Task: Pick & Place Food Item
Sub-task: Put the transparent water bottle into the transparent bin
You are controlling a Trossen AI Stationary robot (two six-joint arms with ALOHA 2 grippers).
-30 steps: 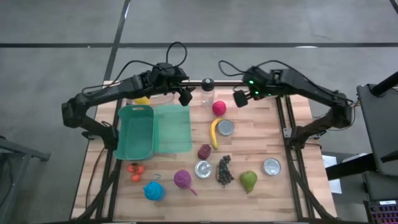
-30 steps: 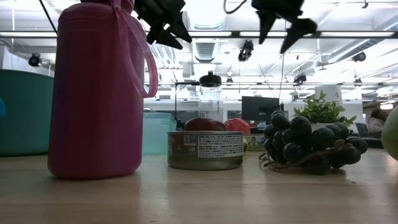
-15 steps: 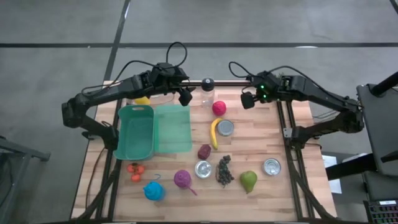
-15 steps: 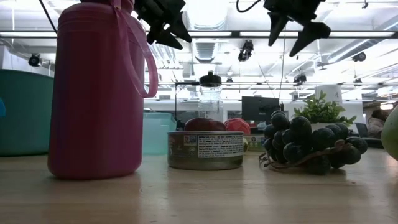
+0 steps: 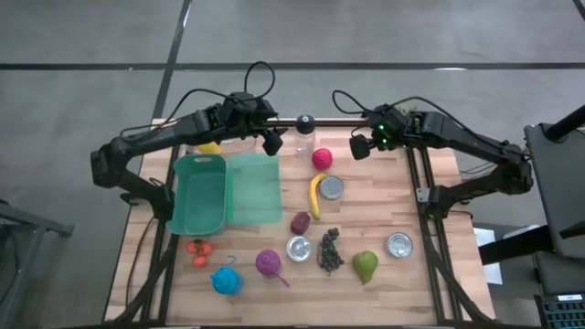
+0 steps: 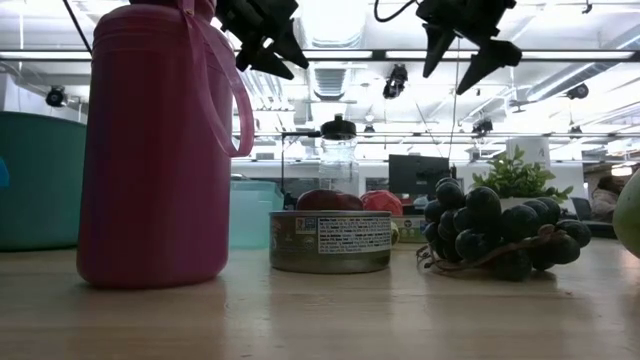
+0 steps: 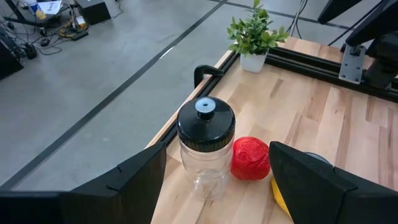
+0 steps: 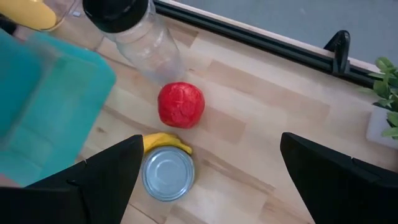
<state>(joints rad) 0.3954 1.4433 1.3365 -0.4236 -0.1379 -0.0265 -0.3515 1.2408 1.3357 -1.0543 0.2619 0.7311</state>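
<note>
Probably the round red fruit [image 5: 321,158] beside the clear jar [image 5: 305,134] is light and smooth, so the right gripper [image 5: 359,147], wide open, empty and high above it, should pinch its middle, while the left gripper [image 5: 271,142] waits open.

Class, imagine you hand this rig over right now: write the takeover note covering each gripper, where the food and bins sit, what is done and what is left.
Left gripper: open, empty, raised over the table's far edge beside the clear jar.
Right gripper: open, empty, raised just right of the red fruit.
Food on the table: banana beside a can, grapes, pear, dark fruit, tomatoes.
Green bin and its lid: nothing inside that I can see.
Done: nothing placed yet.
Left: pick a food item, likely the red fruit, and place it.
</note>
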